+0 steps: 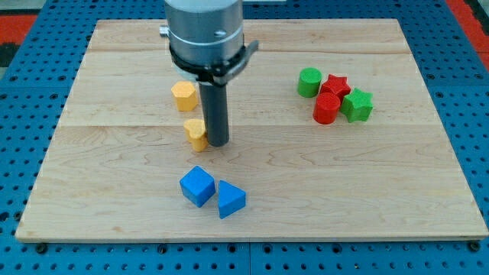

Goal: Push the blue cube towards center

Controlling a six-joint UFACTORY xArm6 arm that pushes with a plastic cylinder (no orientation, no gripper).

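Note:
The blue cube (197, 186) sits on the wooden board (344, 183) near the view's bottom, left of centre. A blue triangular block (230, 199) touches it on its right. My tip (218, 143) rests on the board above the blue cube, a short gap away from it. A small yellow block (195, 133) lies right against the rod's left side. A second yellow block (183, 95), hexagon-like, lies further up, left of the rod.
A cluster at the view's upper right holds a green cylinder (309, 82), a red star (335, 85), a red cylinder (326, 108) and a green star (357, 105). A blue pegboard (474, 114) surrounds the board.

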